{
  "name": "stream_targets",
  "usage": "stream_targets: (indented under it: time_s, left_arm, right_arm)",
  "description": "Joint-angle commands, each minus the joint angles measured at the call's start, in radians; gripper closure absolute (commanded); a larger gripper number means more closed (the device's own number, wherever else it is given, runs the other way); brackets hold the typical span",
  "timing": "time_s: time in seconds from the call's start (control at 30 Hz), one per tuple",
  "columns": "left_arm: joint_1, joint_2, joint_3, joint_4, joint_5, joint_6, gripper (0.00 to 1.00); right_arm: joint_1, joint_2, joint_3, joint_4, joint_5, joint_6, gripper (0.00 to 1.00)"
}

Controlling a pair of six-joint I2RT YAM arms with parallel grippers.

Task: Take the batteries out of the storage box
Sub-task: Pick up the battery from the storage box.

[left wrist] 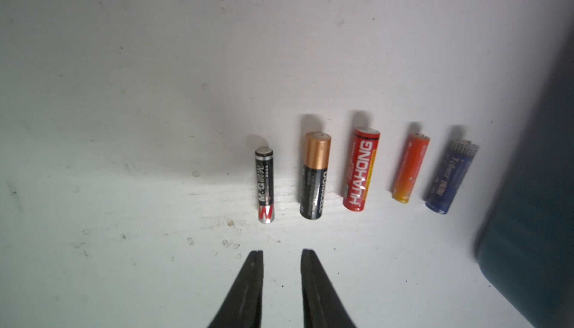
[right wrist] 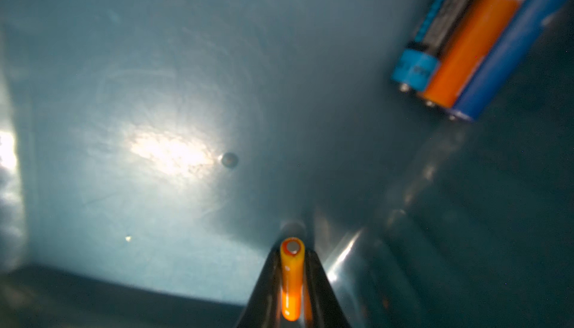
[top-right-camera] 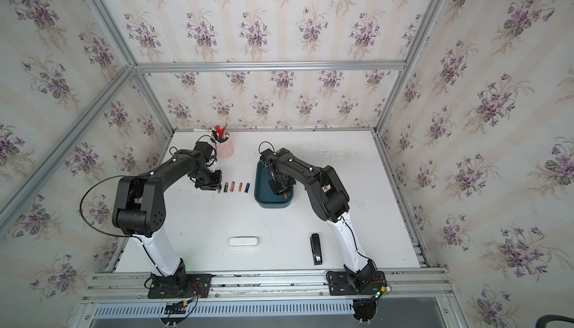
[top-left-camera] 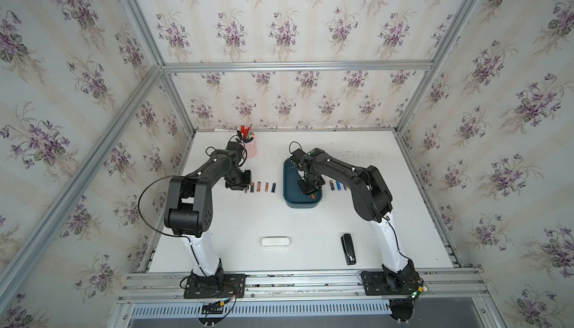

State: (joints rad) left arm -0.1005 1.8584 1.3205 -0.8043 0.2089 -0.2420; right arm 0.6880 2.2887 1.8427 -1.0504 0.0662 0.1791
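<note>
I am holding the right end effector [right wrist: 292, 253] clamped on a slim orange battery [right wrist: 291, 292] inside the storage box [top-left-camera: 299, 203], which is sitting mid-worktop [top-left-camera: 310, 233]. Three more batteries [right wrist: 466, 56] are lying side by side in it. My left end effector [left wrist: 282, 252] is hovering empty, jaws slightly apart, beside five batteries [left wrist: 360, 171] lined up on the worktop.

Even, bright light in both top views; glare on the storage box [right wrist: 167, 152] floor; nearby batteries [right wrist: 466, 47] blurred.
</note>
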Motion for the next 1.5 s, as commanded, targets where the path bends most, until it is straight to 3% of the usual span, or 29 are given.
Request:
stream_targets:
  time_s: [0.0, 0.2, 0.6, 0.93, 1.07, 1.47]
  left_arm:
    - [-0.001, -0.013, 0.0, -0.01, 0.001, 0.015, 0.72]
    - [-0.001, -0.017, 0.006, -0.018, 0.004, 0.018, 0.73]
    - [-0.002, -0.027, 0.016, -0.035, 0.01, 0.012, 0.72]
    - [-0.013, -0.022, 0.04, -0.046, 0.01, 0.006, 0.72]
    - [-0.017, -0.02, 0.041, -0.048, 0.011, 0.006, 0.73]
    - [-0.026, -0.001, 0.056, -0.048, 0.012, 0.005, 0.73]
  right_arm:
    - [-0.001, 0.013, 0.005, 0.011, -0.041, -0.012, 0.87]
    - [-0.002, 0.007, 0.062, 0.003, -0.052, -0.007, 0.92]
    - [-0.027, -0.003, 0.179, -0.031, -0.076, -0.004, 0.92]
    - [-0.114, -0.063, 0.248, -0.094, -0.057, -0.027, 0.93]
    - [-0.208, -0.116, 0.214, -0.104, -0.043, -0.053, 0.92]
    - [-0.459, -0.253, -0.097, 0.008, 0.046, -0.101, 0.92]
